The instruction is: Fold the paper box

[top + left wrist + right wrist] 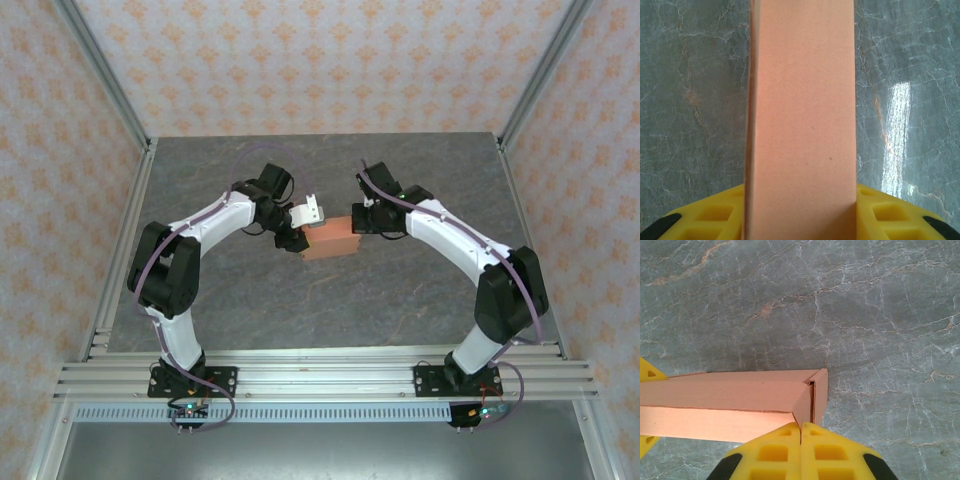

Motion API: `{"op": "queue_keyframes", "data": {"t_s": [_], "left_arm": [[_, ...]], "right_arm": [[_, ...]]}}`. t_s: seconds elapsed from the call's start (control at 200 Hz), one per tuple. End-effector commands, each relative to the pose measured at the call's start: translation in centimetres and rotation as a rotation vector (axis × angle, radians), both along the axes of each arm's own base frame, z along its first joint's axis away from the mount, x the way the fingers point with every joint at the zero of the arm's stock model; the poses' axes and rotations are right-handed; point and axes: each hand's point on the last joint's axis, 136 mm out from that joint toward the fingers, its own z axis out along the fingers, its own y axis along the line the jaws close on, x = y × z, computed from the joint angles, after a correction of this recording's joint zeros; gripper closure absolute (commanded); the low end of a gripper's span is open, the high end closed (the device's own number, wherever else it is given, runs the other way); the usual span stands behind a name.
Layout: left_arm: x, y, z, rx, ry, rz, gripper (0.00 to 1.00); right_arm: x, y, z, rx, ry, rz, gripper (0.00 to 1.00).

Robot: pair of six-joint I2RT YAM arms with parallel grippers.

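Right end effector [800,427] at bottom centre: yellow fingers pressed flat together, nothing visible between them. Tips meet the near edge of the paper box [725,402], close to its right end. Box lies lengthwise, running off the left edge. The flap [820,395] on the right end stands slightly ajar, a dark gap behind it. Two yellow corners [647,372] at far left, above and below the box. Grey veined bench [850,305] underneath.

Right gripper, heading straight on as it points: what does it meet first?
The salmon-orange card paper box, its end corner directly ahead of the shut right gripper; possibly touching, depth unclear.
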Motion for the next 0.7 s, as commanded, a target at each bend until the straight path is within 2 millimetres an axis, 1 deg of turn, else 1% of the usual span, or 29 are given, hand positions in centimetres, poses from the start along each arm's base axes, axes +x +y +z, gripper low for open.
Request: {"op": "queue_keyframes", "data": {"t_s": [0.0, 0.22, 0.345, 0.5, 0.696], "left_arm": [[0.7, 0.8, -1.0, 0.073, -0.003, 0.029, 0.73], [0.7, 0.9, -1.1, 0.076, -0.002, 0.028, 0.73], [0.7, 0.8, -1.1, 0.075, 0.0, 0.029, 0.73], [0.7, 0.7, -0.8, 0.067, -0.005, 0.027, 0.73], [0.7, 0.7, -0.7, 0.065, -0.004, 0.028, 0.73]], "right_arm": [[-0.2, -0.6, -0.7, -0.026, 0.034, -0.025, 0.95], [-0.8, -0.7, -2.6, -0.02, 0.061, -0.032, 0.95], [-1.1, -1.0, -3.0, -0.029, 0.051, -0.034, 0.96], [-0.9, -1.4, -2.4, -0.036, 0.016, -0.04, 0.97], [-0.4, -1.0, -1.0, -0.01, -0.014, -0.037, 0.98]]}}
